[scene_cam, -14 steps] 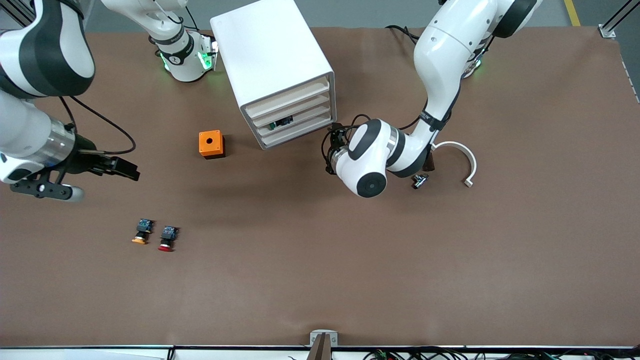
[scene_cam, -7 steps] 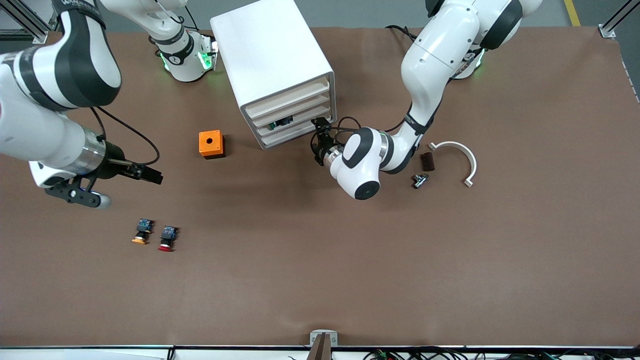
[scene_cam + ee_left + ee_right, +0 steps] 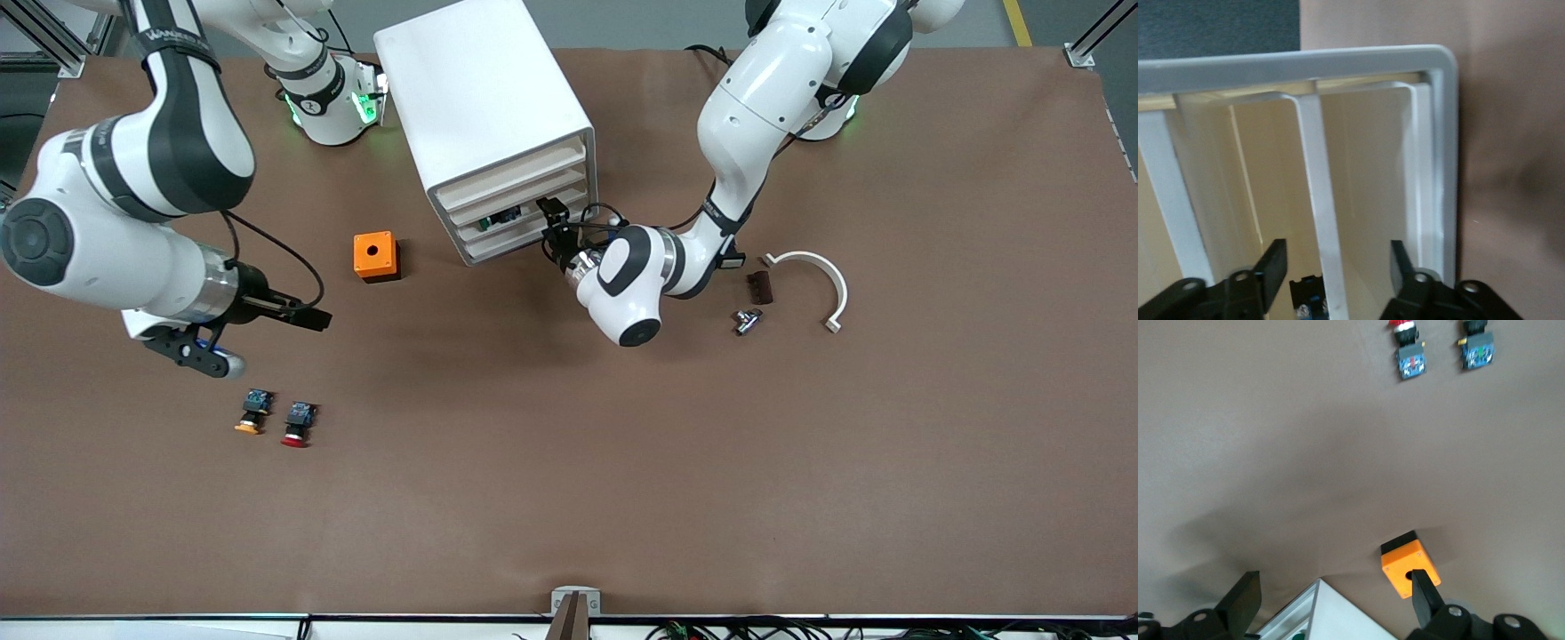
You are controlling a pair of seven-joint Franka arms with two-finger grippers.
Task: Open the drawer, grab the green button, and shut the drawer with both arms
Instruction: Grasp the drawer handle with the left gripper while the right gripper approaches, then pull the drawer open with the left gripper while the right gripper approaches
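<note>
My left arm bends down from its base at the top edge of the table, and my left gripper (image 3: 553,229) is right at the front of the white cabinet (image 3: 484,107), level with the drawer (image 3: 524,220), which is 3rd from the top of 4. Its fingers (image 3: 1271,263) are spread open, one on each side of a white rib of the cabinet front, and they hold nothing. My right arm is folded low near its own end of the table, and my right gripper (image 3: 307,316) hangs open and empty over the bare brown top, near the orange box (image 3: 376,256).

The cabinet is smooth white plastic with round corners. The drawers are shallow white trays. The box is a matte cube with 1 round hole in its top.

The button (image 3: 502,216) is inside the drawer; only a small dark piece with a little green shows, so its shape is hard to make out. Nearer the front edge lie 2 other buttons, an orange-capped button (image 3: 252,412) and a red-capped button (image 3: 298,423).
</note>
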